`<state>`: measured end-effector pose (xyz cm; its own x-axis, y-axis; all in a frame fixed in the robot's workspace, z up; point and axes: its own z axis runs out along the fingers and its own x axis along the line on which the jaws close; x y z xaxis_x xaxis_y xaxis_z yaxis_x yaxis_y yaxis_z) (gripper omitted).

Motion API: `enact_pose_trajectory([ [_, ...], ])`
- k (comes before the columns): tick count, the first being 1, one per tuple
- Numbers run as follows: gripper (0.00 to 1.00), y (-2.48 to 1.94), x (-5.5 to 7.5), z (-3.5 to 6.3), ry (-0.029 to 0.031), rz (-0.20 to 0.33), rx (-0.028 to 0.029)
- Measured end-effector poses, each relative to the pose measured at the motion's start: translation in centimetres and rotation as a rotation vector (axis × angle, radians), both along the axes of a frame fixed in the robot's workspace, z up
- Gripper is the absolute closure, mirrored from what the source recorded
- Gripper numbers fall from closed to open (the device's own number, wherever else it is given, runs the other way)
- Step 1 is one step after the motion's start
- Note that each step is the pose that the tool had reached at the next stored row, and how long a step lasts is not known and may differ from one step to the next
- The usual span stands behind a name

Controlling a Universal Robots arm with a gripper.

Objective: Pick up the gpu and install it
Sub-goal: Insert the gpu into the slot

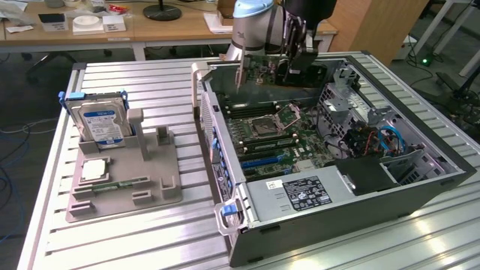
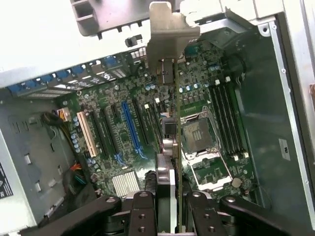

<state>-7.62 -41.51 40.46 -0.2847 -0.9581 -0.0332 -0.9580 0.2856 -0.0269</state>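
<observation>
Green circuit board on edge: we've got the gpu [image 1: 259, 64] clamped in the gripper [image 2: 170, 216], hanging over the open computer case [image 1: 338, 225], above the motherboard [image 2: 103, 167]. We'd keep it square, silver bracket [image 2: 167, 34] toward the rear wall, edge parallel to the slots.

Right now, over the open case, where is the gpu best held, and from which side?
By its upper long edge, from above: the gpu hangs on edge, so the end effector pinches its two flat faces, leaving the lower edge and bracket free.
</observation>
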Motion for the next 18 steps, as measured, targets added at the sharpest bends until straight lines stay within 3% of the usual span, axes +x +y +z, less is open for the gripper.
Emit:
enact_pose_trajectory([
  [11,0.72,0.00,0.01,-0.07,-0.0141,0.152,0.0001],
  [18,0.72,0.00,0.01,-0.07,-0.0143,0.164,0.0001],
])
